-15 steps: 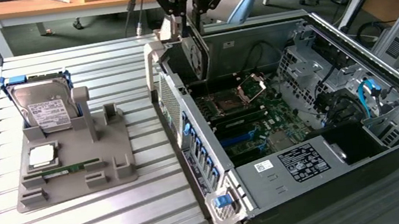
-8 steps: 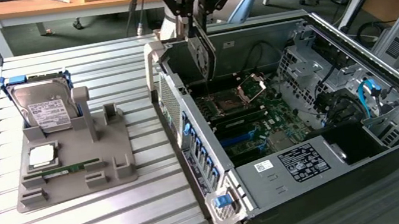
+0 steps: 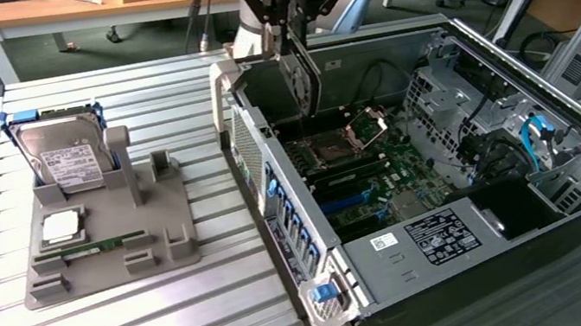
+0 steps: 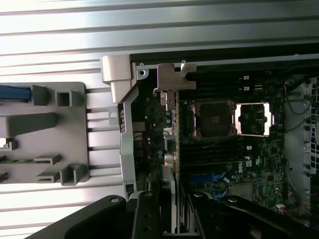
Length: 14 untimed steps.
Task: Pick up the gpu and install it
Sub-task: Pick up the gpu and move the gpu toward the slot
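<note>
The fingers (image 4: 145, 214) grasp the gpu (image 3: 302, 78) by its upper edge. The gpu hangs upright over the motherboard (image 3: 363, 178), just beside the rear wall of the open case (image 3: 250, 147).

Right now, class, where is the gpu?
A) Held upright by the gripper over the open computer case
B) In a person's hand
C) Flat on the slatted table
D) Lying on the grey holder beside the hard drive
A: the gpu hangs edge-down, clamped in the gripper, above the open computer case.
</note>
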{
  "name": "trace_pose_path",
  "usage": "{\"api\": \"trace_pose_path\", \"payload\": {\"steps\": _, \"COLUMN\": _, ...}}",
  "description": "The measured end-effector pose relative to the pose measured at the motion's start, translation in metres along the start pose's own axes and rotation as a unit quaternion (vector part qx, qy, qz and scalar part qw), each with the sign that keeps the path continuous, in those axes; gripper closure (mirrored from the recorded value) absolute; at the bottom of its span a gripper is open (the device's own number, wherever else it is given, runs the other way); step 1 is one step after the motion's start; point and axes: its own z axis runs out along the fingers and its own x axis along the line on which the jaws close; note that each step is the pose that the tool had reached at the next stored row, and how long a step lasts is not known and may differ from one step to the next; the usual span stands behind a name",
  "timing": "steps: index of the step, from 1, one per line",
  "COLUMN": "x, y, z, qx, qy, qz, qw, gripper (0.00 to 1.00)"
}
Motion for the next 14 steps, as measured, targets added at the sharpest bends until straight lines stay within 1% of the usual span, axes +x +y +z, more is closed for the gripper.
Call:
{"api": "trace_pose_path", "payload": {"steps": 2, "x": -0.003, "y": 0.0002, "z": 0.0007, "qx": 0.0002, "qy": 0.0000, "qz": 0.000, "qw": 1.0000, "gripper": 0.73}}
{"api": "trace_pose_path", "payload": {"steps": 14, "x": -0.012, "y": 0.0009, "z": 0.0027, "qx": 0.0008, "qy": -0.0001, "qz": 0.000, "qw": 1.0000, "gripper": 0.73}}
